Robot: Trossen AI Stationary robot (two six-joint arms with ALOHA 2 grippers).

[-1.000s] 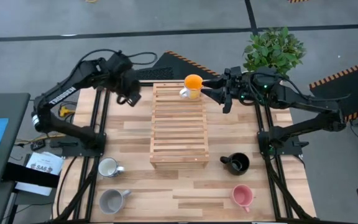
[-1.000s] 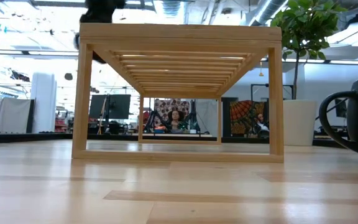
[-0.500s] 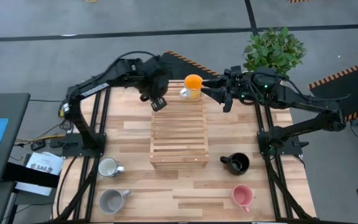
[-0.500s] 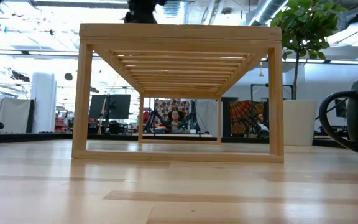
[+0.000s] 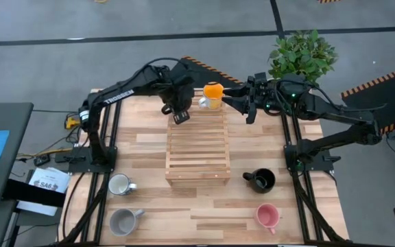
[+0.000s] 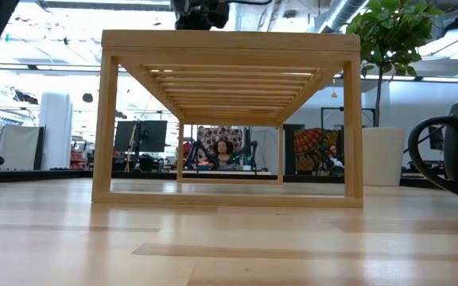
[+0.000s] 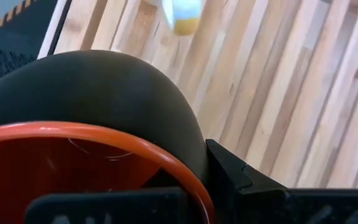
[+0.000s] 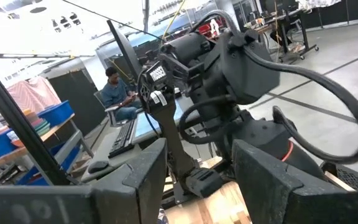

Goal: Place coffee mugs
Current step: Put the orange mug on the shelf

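Note:
A yellow-orange mug (image 5: 212, 95) stands on the far end of the wooden slatted rack (image 5: 197, 140); it also shows in the left wrist view (image 7: 182, 15). My left gripper (image 5: 177, 106) hangs over the rack's far left corner, shut on a mug with a red-orange inside and a dark outside (image 7: 73, 155); the high view hides this mug under the gripper. My right gripper (image 5: 242, 103) is open just to the right of the yellow-orange mug and apart from it. The white (image 5: 119, 184), grey (image 5: 124, 221), black (image 5: 261, 180) and pink (image 5: 267, 216) mugs stand on the table. My left gripper holds the red-orange mug at its rim (image 7: 185, 180). One finger (image 7: 235, 180) lies against the mug's outer wall beside the rim, and a dark part crosses the opening. The mug is lifted above the rack's slats. The gripper's own body hides the rest of the hold.
The rack (image 6: 229, 119) fills the table's middle. The white and grey mugs stand at the near left, the black mug (image 6: 452, 151) and the pink one at the near right. A potted plant (image 5: 302, 55) stands behind my right arm. A person sits in the room beyond.
My left gripper has gone toward the table's right edge with the red-orange mug, from beyond the rack's left side to above its far left corner, close to the yellow-orange mug.

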